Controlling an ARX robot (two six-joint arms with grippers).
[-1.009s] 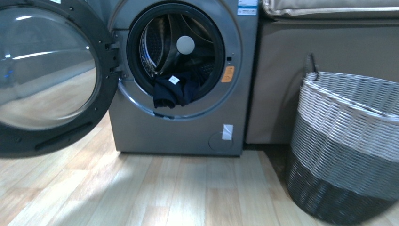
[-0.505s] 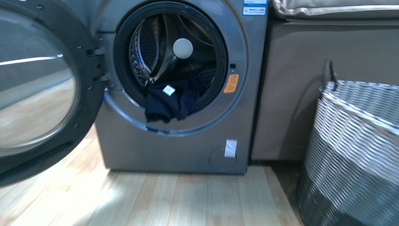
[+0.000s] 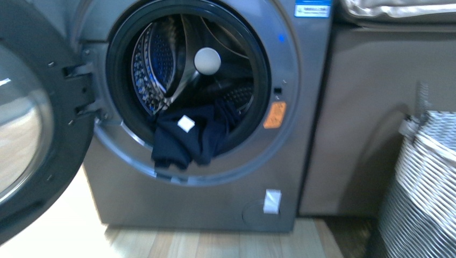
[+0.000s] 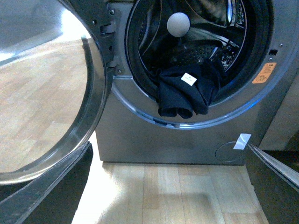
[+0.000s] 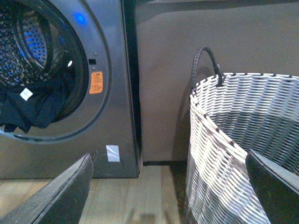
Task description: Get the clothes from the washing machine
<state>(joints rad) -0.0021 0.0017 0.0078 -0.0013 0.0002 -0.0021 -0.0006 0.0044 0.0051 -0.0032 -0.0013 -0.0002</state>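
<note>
The washing machine [image 3: 215, 204] is standing with its door [image 3: 21, 123] open; the clothes [image 3: 185, 141] are hanging over its dark rim [image 3: 262, 91]. The left end effector [image 4: 168, 145] and right end effector [image 5: 168, 156] are gaping, released. Better be grasping the thick fold [image 3: 172, 156], not the white tag [image 3: 186, 123].

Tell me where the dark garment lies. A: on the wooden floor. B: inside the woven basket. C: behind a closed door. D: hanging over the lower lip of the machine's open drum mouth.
D: the clothes hang out over the lower rim of the mouth of the washing machine, its door swung open.
</note>
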